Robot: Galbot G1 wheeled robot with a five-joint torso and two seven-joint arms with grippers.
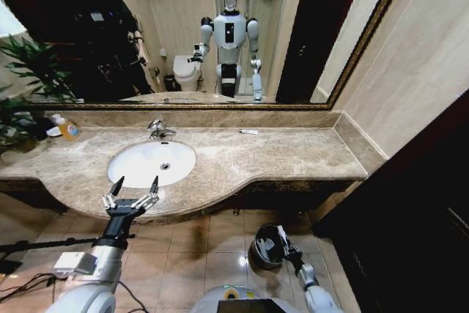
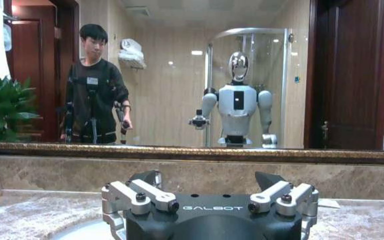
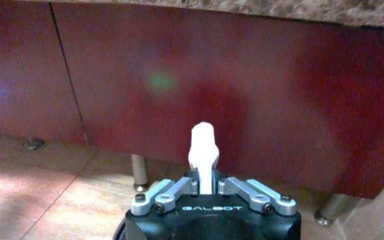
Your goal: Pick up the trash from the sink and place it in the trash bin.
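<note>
The white oval sink is set in the beige marble counter, and I see nothing lying in its bowl. My left gripper hovers open well above the counter's front rim, close before the basin, fingers spread wide. Down at floor level my right gripper is over the small black trash bin with the shiny rim. In the right wrist view that gripper is shut on a narrow white piece of trash that sticks out past its fingertips, with the dark red cabinet front behind.
An orange soap bottle stands at the counter's back left beside a green plant. The chrome faucet rises behind the basin. A small flat white item lies near the backsplash. Tiled floor spreads below the counter.
</note>
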